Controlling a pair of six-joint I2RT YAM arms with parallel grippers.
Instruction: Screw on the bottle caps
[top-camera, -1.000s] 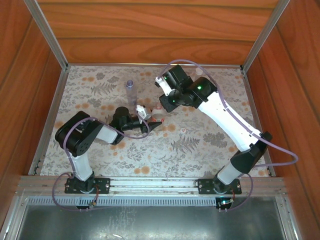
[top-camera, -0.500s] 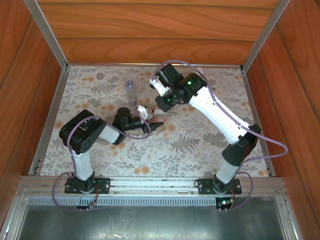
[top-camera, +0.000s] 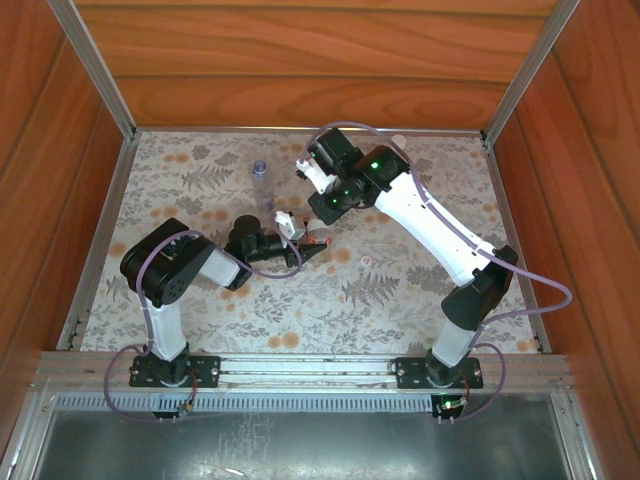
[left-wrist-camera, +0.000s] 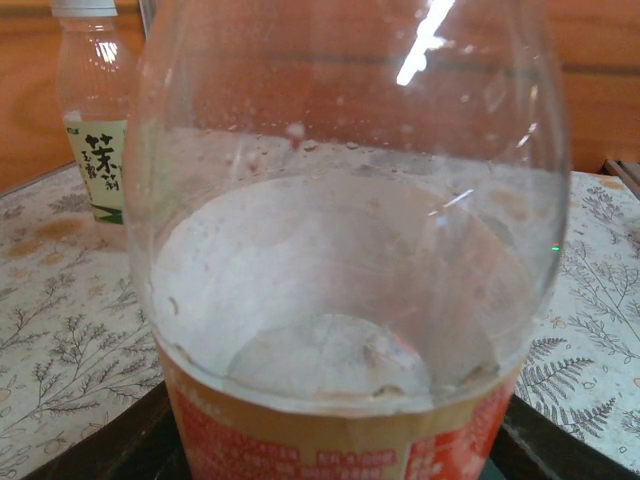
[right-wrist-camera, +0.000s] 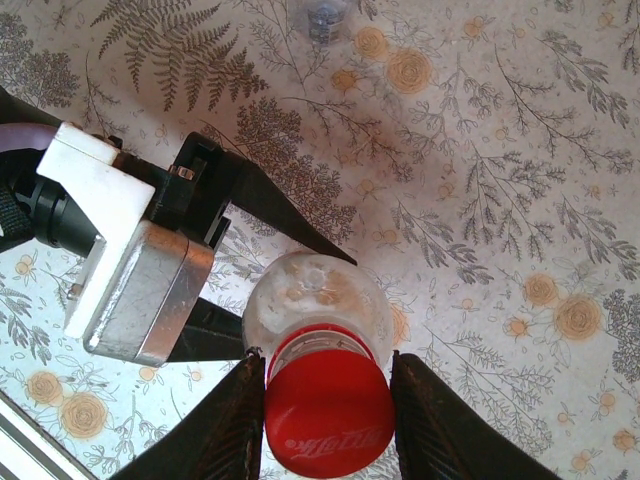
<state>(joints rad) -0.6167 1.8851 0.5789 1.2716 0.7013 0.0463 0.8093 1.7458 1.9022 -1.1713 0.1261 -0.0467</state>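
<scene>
L gripper (top-camera: 308, 247) sits mid-table (top-camera: 400, 290), lying low and reaching to the right; its dark fingers (right-wrist-camera: 275, 215) run either side of the red-label bottle (right-wrist-camera: 318, 295) and press its sides at the label, so it's closed on the bottle, about part-way in; from the L wrist cam the bottle's clear dome and red label (left-wrist-camera: 340, 440) stand upright btwn the two finger edges at the bottom corners.

R gripper (right-wrist-camera: 328, 365) comes down from above, arm stretched over from the right; its fingers (right-wrist-camera: 245, 425) hug the red cap (right-wrist-camera: 328, 420) on both sides, touching, narrow gap, cap held; cap sits right over the bottle's neck, top face up w/ white lettering; can't tell if the threads are engaged.

Blue bottle (top-camera: 260, 185) stands upright just left of and beyond the two grippers, apart from both; its base also shows at the upper edge of the R wrist view (right-wrist-camera: 325, 15).

Green-label bottle (left-wrist-camera: 95, 140) stands upright on the table behind and to the left of the held bottle as the L wrist cam sees it, well apart, w/ a white cap (left-wrist-camera: 82, 7) on top.
</scene>
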